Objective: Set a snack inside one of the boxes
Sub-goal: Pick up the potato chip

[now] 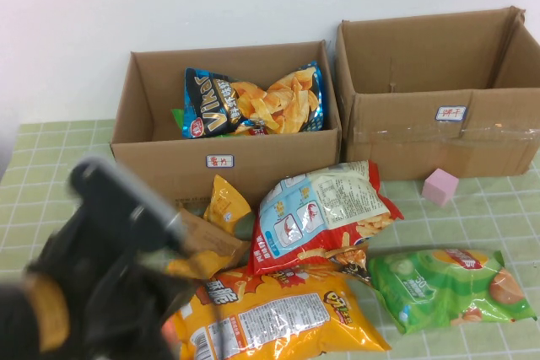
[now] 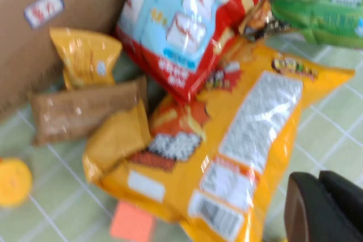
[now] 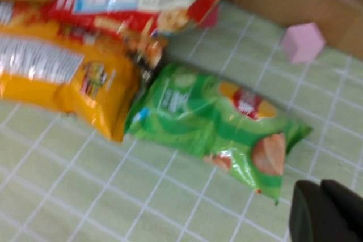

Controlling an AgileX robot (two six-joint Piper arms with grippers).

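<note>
Green checked cloth [image 1: 51, 158] covered the table, with a white wall behind. Nearest the camera, the left gripper [image 1: 126, 208] loomed blurred over the left side of the snack pile — its fingers were shut and held nothing. The right gripper [image 3: 329, 213] showed only as a dark edge in its own wrist view, above the cloth near the green chip bag [image 1: 451, 287]; its fingers were shut and empty too. Beside the green bag lay a large yellow snack bag [image 1: 278, 314], with a red and blue bag [image 1: 321, 212] overlapping its far edge. Small yellow and brown packets [image 1: 215, 225] sat just left of that. A pink cube [image 1: 440, 186] rested near the right box [image 1: 430, 99]. Farthest back — the left box [image 1: 160, 153] held a Vikas chip bag [image 1: 253, 100].
</note>
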